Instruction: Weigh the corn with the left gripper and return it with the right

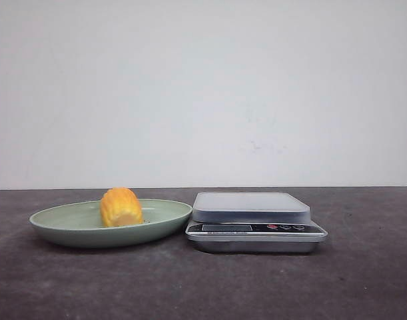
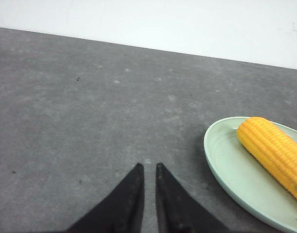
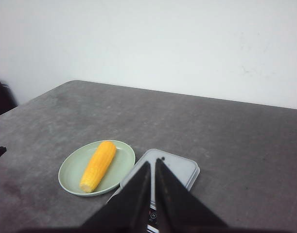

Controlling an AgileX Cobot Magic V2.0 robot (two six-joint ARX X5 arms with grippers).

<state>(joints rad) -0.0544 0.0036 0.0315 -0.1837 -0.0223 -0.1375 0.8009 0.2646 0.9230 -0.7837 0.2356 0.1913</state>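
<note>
The corn (image 1: pixel 120 207) is a yellow-orange cob lying in a pale green plate (image 1: pixel 70 230) on the left of the dark table, its cut end toward the front camera. In the left wrist view the corn (image 2: pixel 274 153) and plate (image 2: pixel 221 155) lie off to one side of my left gripper (image 2: pixel 148 166), which is shut with nothing in it and hangs over bare table. In the right wrist view my right gripper (image 3: pixel 153 161) is shut and empty above the scale (image 3: pixel 182 167), with the corn (image 3: pixel 98 165) beside it. Neither gripper shows in the front view.
A silver kitchen scale (image 1: pixel 251 207) with a grey platform and a front button panel stands just right of the plate, almost touching it. A white wall closes the back of the table. The dark shapes at the right wrist view's left edge are my left arm and gripper.
</note>
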